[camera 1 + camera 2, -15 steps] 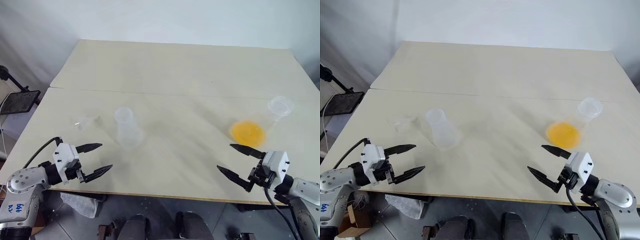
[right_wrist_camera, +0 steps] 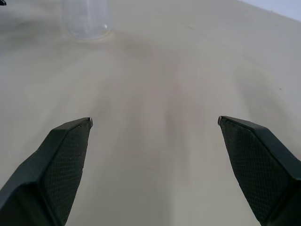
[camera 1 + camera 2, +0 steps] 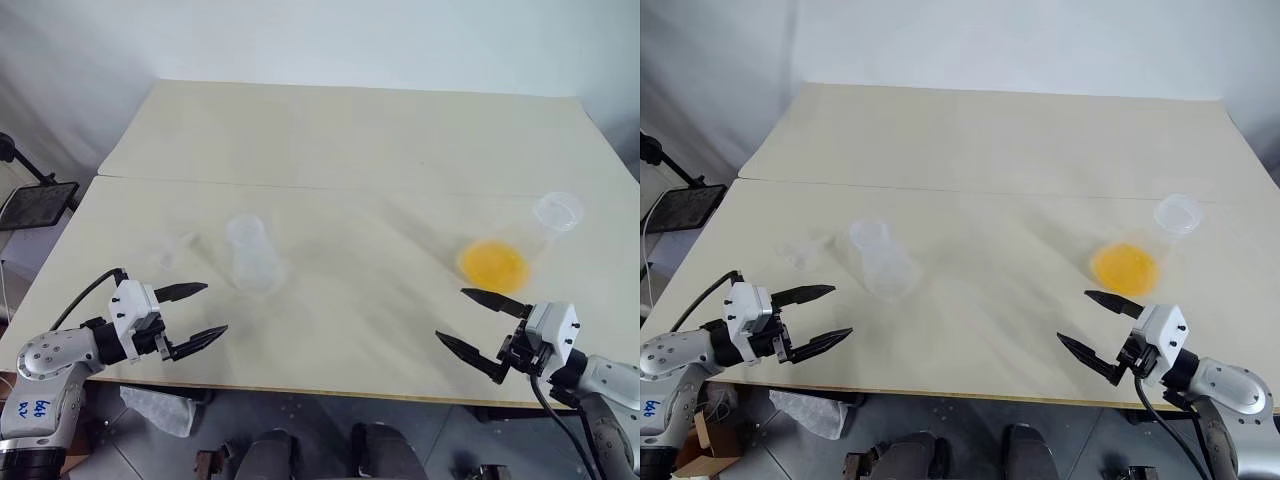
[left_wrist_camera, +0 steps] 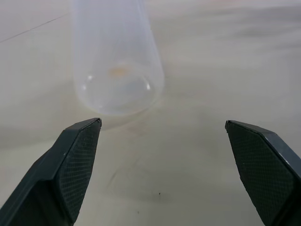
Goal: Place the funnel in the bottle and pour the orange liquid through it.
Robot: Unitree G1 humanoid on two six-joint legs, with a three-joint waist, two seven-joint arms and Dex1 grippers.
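Left gripper (image 3: 192,317), lower left of frame, jaws wide apart, nothing held; sits a touch higher and further right than half a second ago. Right gripper (image 3: 482,328), lower right, jaws equally wide, empty, unmoved. Just above the left gripper: bottle (image 3: 250,255), upright, left of centre; funnel (image 3: 172,246) lying faintly at its left, on the table (image 3: 340,150). Above the right gripper: larger flask (image 3: 525,243) holding the orange liquid (image 3: 494,264), right side of frame. Only a small creep by the left arm, probably the start of a reach for the funnel; nothing gripped, no step of the task done yet.
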